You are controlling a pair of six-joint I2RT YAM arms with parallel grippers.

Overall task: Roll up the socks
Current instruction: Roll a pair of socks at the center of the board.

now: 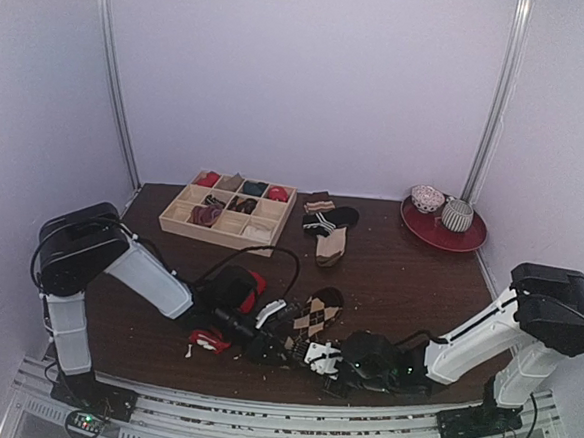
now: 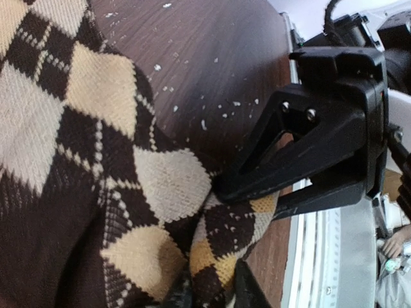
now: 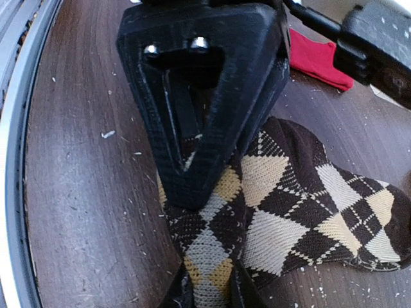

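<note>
The brown argyle sock (image 1: 315, 316) lies near the table's front edge, with a bunched fold at its near end. My left gripper (image 2: 215, 290) is shut on that fold, and its fingers flank the fabric. From the opposite side my right gripper (image 3: 212, 292) is shut on the same fold of the argyle sock (image 3: 289, 205). The two grippers meet almost tip to tip, left gripper (image 1: 275, 344) and right gripper (image 1: 298, 356). The red sock (image 1: 255, 289) lies partly under my left arm, and it shows in the right wrist view as the red sock (image 3: 314, 59) behind the left gripper.
A wooden compartment box (image 1: 176, 218) with rolled socks sits at the back left. A striped black sock (image 1: 332, 220) and a tan sock (image 1: 331, 246) lie mid-back. A red plate (image 1: 466, 239) holding two round things stands back right. More red fabric (image 1: 209, 342) lies at the front. The metal rail (image 1: 258, 412) borders the near edge.
</note>
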